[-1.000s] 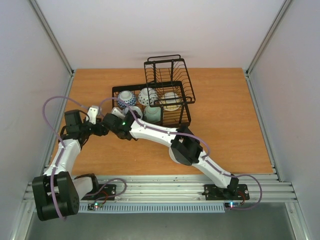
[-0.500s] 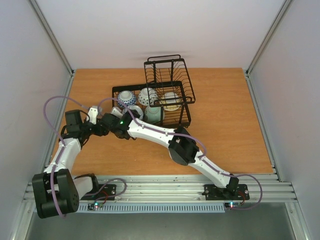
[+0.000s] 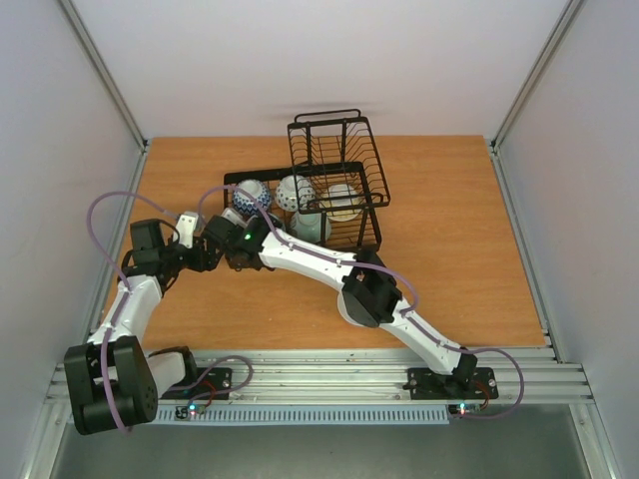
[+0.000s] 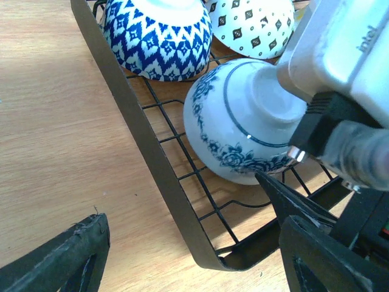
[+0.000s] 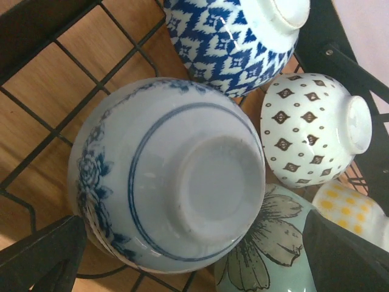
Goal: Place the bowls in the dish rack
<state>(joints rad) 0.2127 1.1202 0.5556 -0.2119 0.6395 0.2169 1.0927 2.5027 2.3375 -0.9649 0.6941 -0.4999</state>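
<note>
Foot-up, presumably for draining, the white ceramic bowl with blue floral band (image 5: 164, 176) is set in a corner of the black wire dish rack (image 4: 155, 164), straddled ungripped by the wide-spread right gripper (image 5: 194, 261), while the left gripper (image 4: 191, 261) is held open and empty just outside.

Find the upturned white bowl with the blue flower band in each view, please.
Left wrist: floral bowl centre-right, upside down in a corner of the dish rack.
Right wrist: centre-left, filling much of the frame, foot ring towards the camera.
Top external: hidden beneath the right arm at the rack's near-left corner.
Shared landmark: the blue zigzag bowl just beside it.
</note>
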